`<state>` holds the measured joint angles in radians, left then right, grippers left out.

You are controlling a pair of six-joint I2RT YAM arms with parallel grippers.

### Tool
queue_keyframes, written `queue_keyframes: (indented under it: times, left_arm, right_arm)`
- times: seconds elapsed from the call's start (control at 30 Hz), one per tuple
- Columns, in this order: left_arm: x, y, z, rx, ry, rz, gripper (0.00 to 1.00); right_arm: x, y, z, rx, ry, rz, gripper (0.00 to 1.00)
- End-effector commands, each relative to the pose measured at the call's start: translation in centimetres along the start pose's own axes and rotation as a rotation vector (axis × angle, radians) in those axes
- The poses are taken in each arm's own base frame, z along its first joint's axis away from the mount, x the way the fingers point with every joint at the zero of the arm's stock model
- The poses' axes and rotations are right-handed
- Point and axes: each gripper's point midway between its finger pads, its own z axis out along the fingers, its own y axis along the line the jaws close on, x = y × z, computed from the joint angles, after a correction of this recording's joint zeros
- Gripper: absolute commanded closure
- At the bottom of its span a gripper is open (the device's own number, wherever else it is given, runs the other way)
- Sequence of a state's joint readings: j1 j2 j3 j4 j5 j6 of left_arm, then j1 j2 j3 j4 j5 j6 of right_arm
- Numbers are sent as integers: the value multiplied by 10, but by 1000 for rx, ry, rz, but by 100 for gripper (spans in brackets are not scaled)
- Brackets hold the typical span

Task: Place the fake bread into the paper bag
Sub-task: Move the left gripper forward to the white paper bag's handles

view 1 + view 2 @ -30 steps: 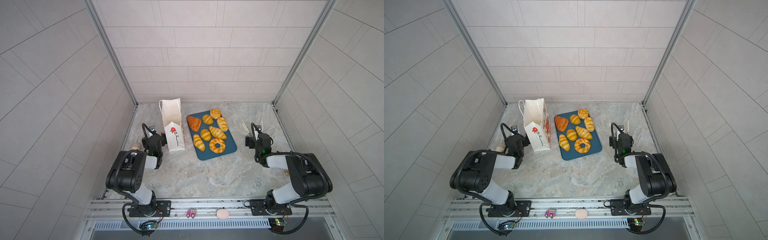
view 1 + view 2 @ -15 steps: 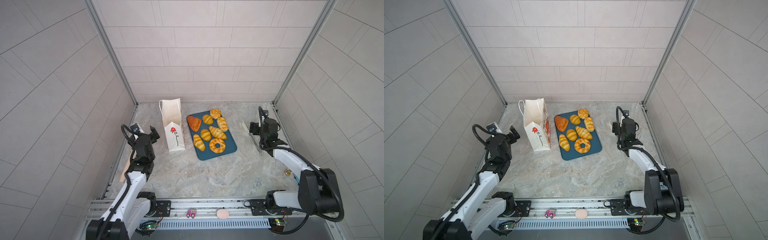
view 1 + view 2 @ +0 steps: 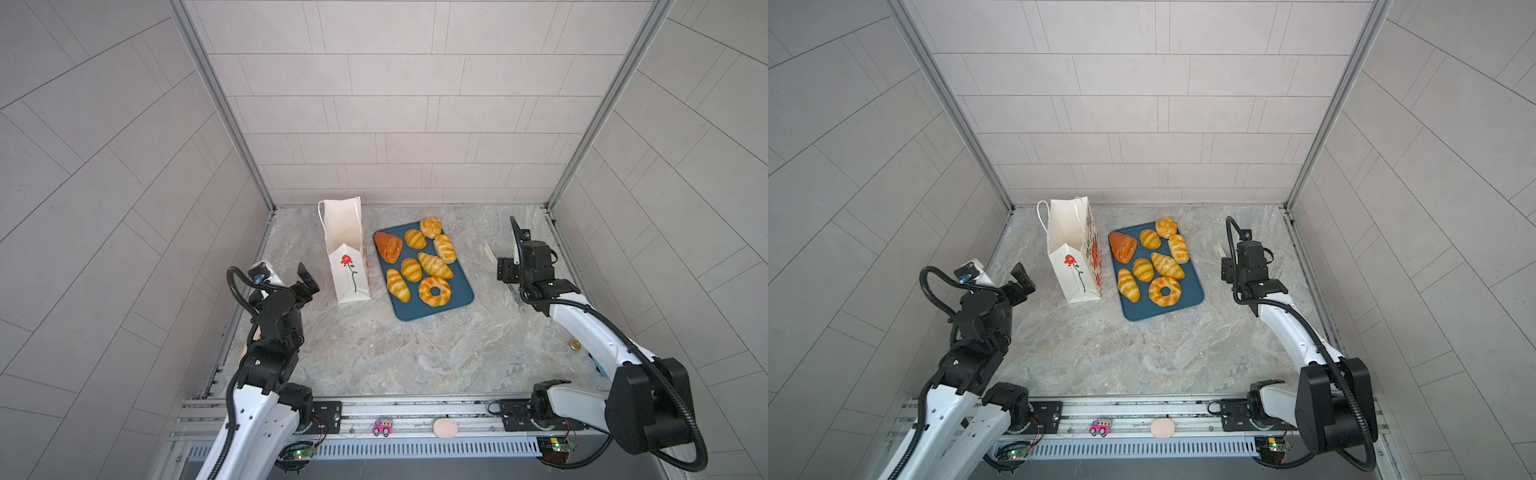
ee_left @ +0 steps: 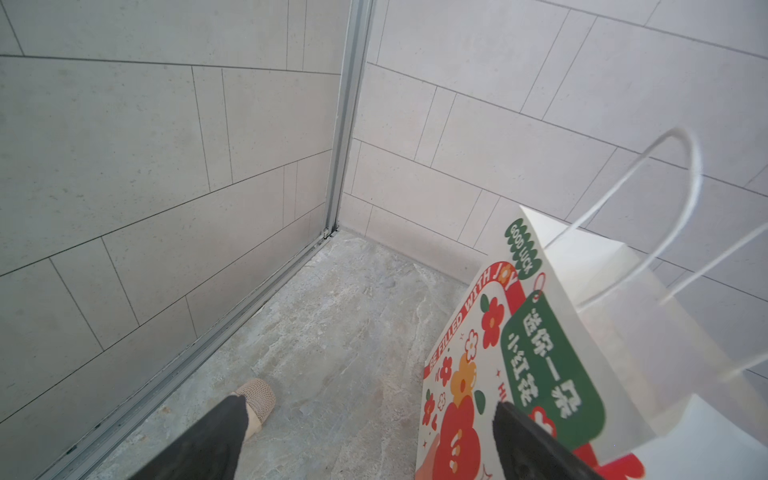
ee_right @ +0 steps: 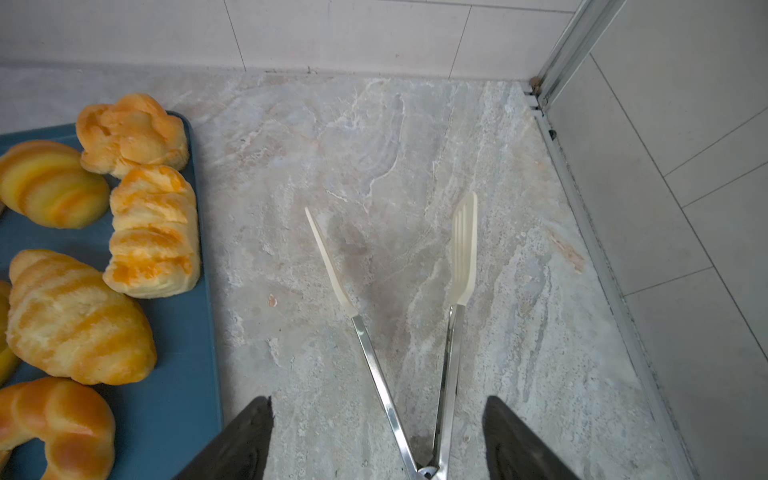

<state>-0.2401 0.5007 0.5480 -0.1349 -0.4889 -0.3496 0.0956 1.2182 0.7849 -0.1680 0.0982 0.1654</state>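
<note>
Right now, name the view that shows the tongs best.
The right wrist view: the tongs lie open in a V, both white tips clear. Both top views show only a thin sliver beside the right arm. The left wrist view misses them.

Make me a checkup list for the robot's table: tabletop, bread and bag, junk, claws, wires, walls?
Surface: marbled tabletop, no spills seen.
Job's things: eight fake bread pieces lie on the blue tray; paper bag stands upright and open left of it, no bread seen inside.
Clutter: tongs lie right of the tray; beige pad by the left wall; pink toy car on the front rail.
Grippers: left gripper open, empty, beside the bag; right gripper open, jaws either side of the tongs, not gripping.
Cables: black hoses loop behind both grippers, snagging nothing.
Surroundings: tiled walls on three sides.
</note>
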Motion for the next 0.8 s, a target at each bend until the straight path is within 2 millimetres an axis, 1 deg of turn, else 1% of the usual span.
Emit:
queue_keyframes:
  times: [0.0, 0.17, 0.27, 0.4, 0.53, 0.63, 0.77]
  left_arm:
    - [-11, 1, -11, -21, -5, 16, 0]
    - [-22, -26, -16, 51, 12, 77, 0]
    - [-27, -51, -14, 129, 44, 119, 0]
    - [-42, -79, -8, 187, 112, 180, 0]
    - [-47, -110, 9, 216, 214, 273, 0]
    - [-47, -122, 25, 182, 285, 315, 1]
    - [-43, -126, 41, 145, 365, 278, 8]
  right_arm:
    - [19, -1, -2, 12, 68, 17, 22]
    - [23, 2, -1, 16, 71, 27, 23]
    - [23, 1, -1, 18, 68, 38, 24]
    - [25, -4, -3, 50, 79, 39, 24]
    - [24, -6, -3, 56, 79, 40, 23]
    - [24, -6, -3, 58, 83, 32, 23]
    - [23, -10, -5, 81, 91, 14, 23]
